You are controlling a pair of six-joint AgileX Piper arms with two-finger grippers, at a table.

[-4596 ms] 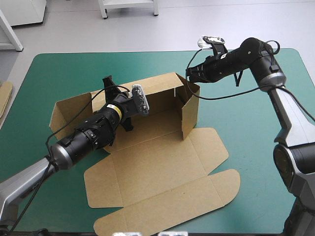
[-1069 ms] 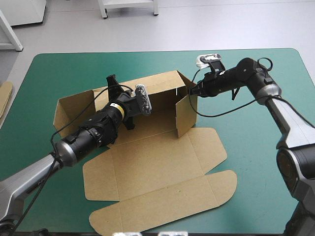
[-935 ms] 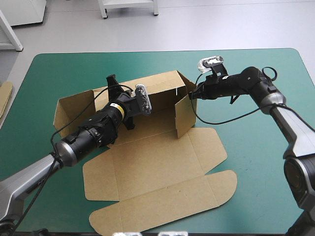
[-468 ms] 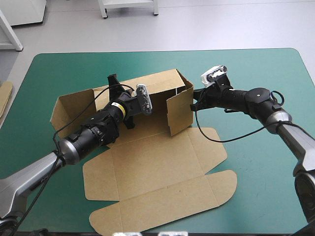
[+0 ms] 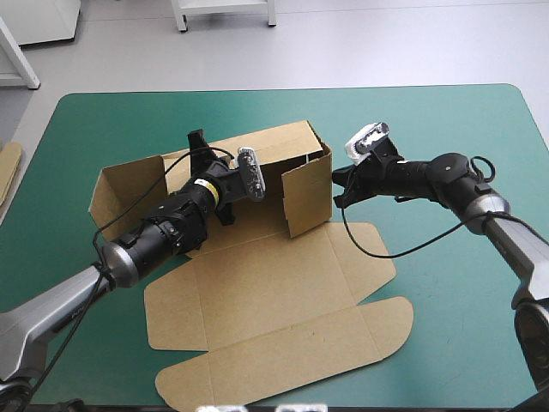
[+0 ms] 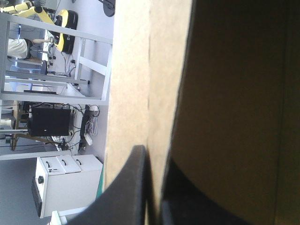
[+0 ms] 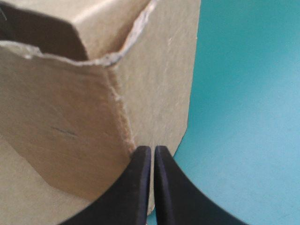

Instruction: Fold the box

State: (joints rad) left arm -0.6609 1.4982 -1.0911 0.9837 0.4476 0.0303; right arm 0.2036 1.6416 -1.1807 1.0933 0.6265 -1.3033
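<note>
The brown box [image 5: 257,283] lies open on the teal-green cover, its lid panels flat toward the near edge. Its back wall [image 5: 274,154] stands raised. My left gripper [image 5: 197,148] is shut on the top edge of that wall; in the left wrist view the board [image 6: 234,93] runs between the black fingers of the left gripper [image 6: 151,152]. The right side wall [image 5: 307,193] stands upright, swung inward. My right gripper [image 5: 337,184] is shut, its tips against that wall's outer face. In the right wrist view the right gripper [image 7: 153,150] touches the wall [image 7: 70,131] near its corner fold.
The left side flap [image 5: 129,184] stands angled outward. An edge of more board [image 5: 9,167] shows at the table's left edge. Bare teal-green cover [image 5: 463,283] stretches to the right of the box and along the far edge.
My right gripper has moved nearer and lower, and the right side wall has swung inward with it. The left gripper has stayed shut on the back wall.
</note>
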